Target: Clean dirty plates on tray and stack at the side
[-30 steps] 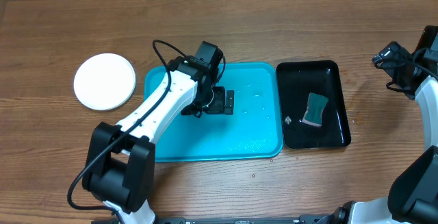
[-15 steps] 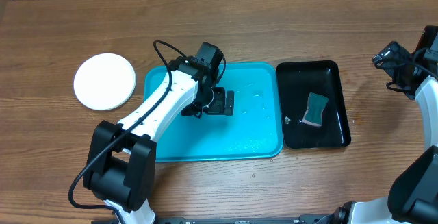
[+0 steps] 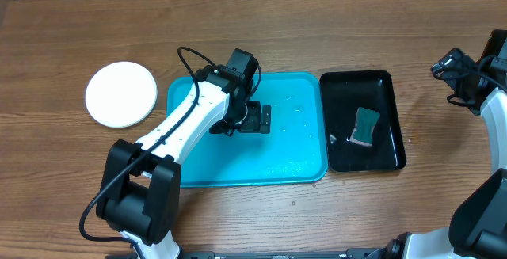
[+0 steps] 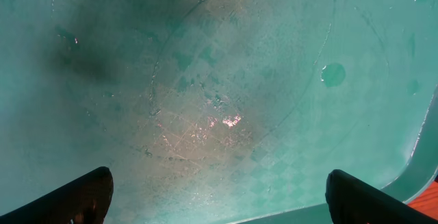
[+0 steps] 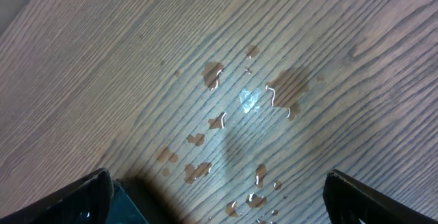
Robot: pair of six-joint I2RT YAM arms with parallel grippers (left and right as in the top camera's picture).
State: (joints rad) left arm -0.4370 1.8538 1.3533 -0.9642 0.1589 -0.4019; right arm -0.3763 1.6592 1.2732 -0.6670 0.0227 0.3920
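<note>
A white plate (image 3: 121,93) lies on the wooden table, left of the turquoise tray (image 3: 293,144). No plate shows on the tray, whose wet floor fills the left wrist view (image 4: 226,80). My left gripper (image 3: 257,118) hangs low over the tray's middle and is open. Its dark fingertips (image 4: 82,196) stand wide apart, with only bare wet plastic between them (image 4: 219,196). My right gripper (image 3: 455,65) is at the far right edge of the table, open (image 5: 219,196) over bare wood and holding nothing.
A glossy black tray (image 3: 388,152) sits just right of the turquoise tray, with a green sponge (image 3: 365,127) in it. Its corner shows by my right gripper's left finger (image 5: 133,207). Water drops (image 5: 274,97) lie on the wood under the right gripper.
</note>
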